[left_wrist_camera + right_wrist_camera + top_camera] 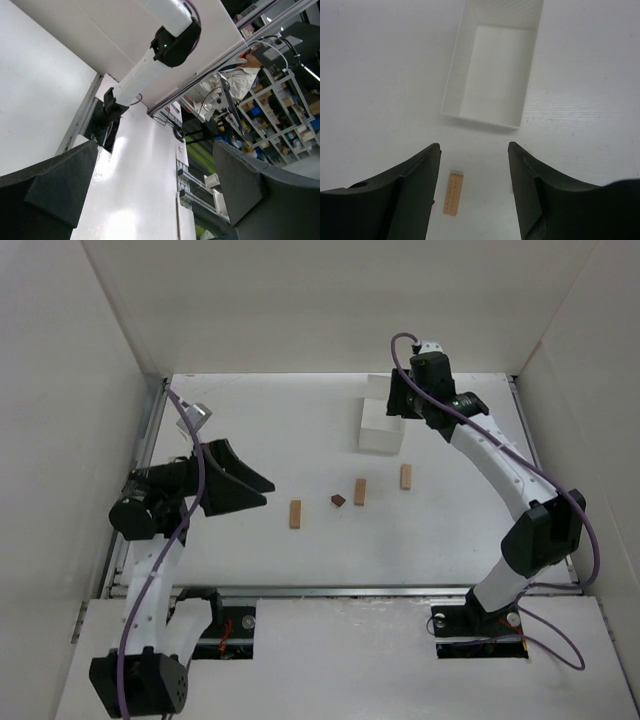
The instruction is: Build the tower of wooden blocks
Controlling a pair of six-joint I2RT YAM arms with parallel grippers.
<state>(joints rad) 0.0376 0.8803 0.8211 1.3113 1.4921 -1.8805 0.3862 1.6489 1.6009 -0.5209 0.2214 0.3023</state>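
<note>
Three light tan blocks lie flat and apart on the white table: one at the left [295,514], one in the middle [359,491], one at the right [406,476]. A small dark reddish-brown block [338,500] lies just left of the middle one. My left gripper [262,490] is open and empty, held sideways to the left of the blocks; none of the blocks shows in its wrist view [155,170]. My right gripper [400,405] is open and empty, raised high over the far side of the table. In its wrist view [475,147] one tan block [453,194] lies far below, near the left finger.
A white oblong open box [381,426] stands behind the blocks; it shows empty in the right wrist view [492,65]. White walls enclose the table on the left, back and right. The left wrist view shows the right arm's lower link [150,60] and shelving beyond the table.
</note>
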